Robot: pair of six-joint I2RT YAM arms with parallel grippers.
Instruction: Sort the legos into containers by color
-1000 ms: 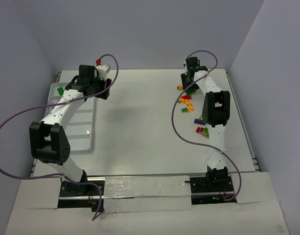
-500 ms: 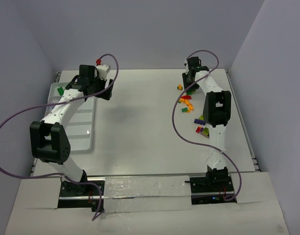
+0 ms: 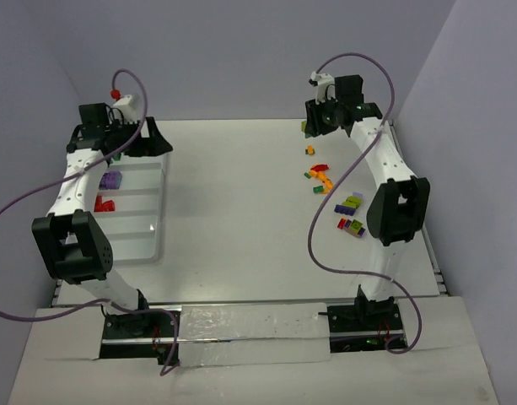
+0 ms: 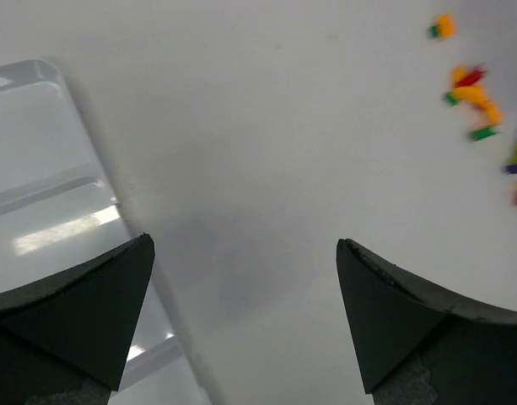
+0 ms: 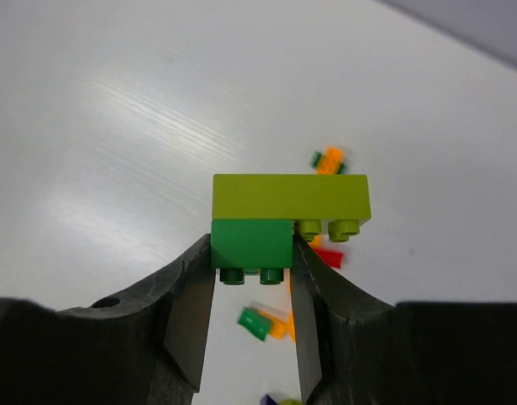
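In the right wrist view my right gripper is shut on a dark green lego that is stuck under a longer lime green lego. Both are lifted off the table. From above, this gripper hangs at the far right, behind the loose legos. The containers are one white ridged tray on the left, with a purple lego and a red lego inside. My left gripper stands open and empty over the tray's far right corner.
Loose orange, red, green, lime and purple legos lie scattered on the right half of the white table. The same scatter shows small in the left wrist view. Grey walls close the table at the back and sides.
My left gripper has opened wide and its arm has swung left, uncovering the tray's legos. My right gripper has closed on the green pair and risen away from the pile.
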